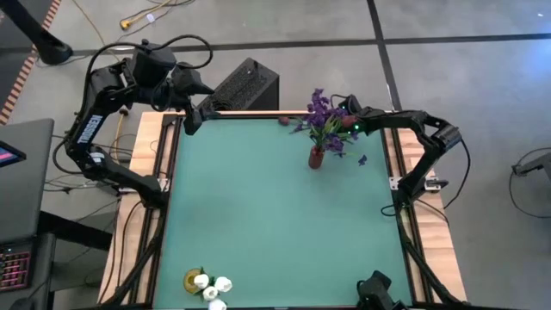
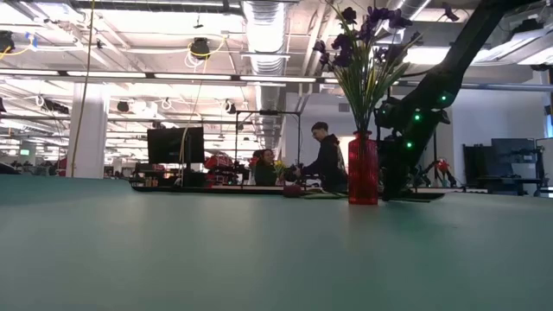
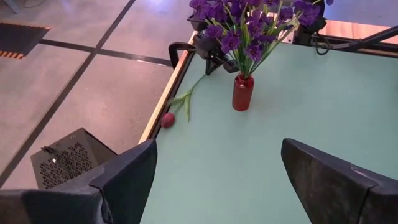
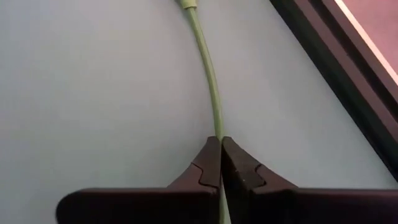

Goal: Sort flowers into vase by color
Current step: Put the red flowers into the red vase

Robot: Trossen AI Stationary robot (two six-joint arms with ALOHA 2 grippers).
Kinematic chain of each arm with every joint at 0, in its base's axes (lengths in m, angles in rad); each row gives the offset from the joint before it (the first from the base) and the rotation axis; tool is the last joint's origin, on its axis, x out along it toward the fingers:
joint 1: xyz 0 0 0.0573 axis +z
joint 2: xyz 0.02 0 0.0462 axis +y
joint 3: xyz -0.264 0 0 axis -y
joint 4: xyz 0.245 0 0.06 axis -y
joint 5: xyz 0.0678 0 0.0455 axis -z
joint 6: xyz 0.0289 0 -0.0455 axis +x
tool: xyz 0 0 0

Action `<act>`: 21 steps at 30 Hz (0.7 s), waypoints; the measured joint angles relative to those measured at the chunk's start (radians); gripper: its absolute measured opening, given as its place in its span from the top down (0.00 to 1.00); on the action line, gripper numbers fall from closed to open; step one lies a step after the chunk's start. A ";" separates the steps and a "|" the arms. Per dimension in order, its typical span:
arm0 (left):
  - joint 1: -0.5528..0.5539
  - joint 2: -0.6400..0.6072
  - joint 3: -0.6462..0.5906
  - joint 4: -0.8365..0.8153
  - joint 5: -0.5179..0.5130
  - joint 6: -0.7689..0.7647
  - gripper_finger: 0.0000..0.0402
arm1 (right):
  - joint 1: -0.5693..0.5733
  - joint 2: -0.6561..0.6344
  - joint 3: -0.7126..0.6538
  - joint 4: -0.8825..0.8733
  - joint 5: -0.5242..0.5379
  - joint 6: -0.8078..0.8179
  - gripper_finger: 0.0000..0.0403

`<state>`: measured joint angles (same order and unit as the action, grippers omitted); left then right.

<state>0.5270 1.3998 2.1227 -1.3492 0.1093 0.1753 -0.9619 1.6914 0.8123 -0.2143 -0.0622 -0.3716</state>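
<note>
From above, my right tool [image 1: 347,123] sits behind the red vase [image 1: 317,158] of purple sprigs [image 1: 325,116]; white tulips [image 1: 211,288] lie at the table's [image 1: 275,224] near edge. My left tool [image 3: 214,177] is spread wide. My right wrist shows the tool pinching a green stem [image 4: 210,81], probably the red tulip [image 3: 168,119].

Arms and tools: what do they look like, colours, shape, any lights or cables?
Both arms are black, jointed, with black cables alongside. The left tool has two broad, flat, dark fingers. The right tool has dark notched tips. Green lights glow on the right arm.
</note>
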 joint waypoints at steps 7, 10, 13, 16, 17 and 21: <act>0.000 0.000 0.000 0.000 0.000 0.020 0.17 | -0.003 -0.123 -0.004 -0.055 0.025 -0.053 0.96; 0.000 0.000 0.000 0.000 0.000 0.026 0.17 | -0.007 -0.192 -0.003 -0.071 0.019 -0.050 0.96; 0.000 0.000 0.000 0.000 0.000 0.030 0.17 | -0.014 -0.267 -0.003 -0.074 0.018 -0.031 0.96; 0.000 0.000 0.000 0.000 0.000 0.031 0.17 | -0.026 -0.345 -0.003 -0.077 0.018 0.003 0.95; 0.000 0.000 0.000 0.000 0.000 0.034 0.17 | -0.030 -0.370 -0.002 -0.077 0.017 0.018 0.95; 0.000 0.000 0.000 0.000 0.001 0.039 0.17 | -0.050 -0.466 -0.002 -0.074 0.054 0.101 0.96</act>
<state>0.5269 1.4002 2.1227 -1.3491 0.1101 0.2138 -1.0116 1.2254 0.8103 -0.2883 -0.0084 -0.2703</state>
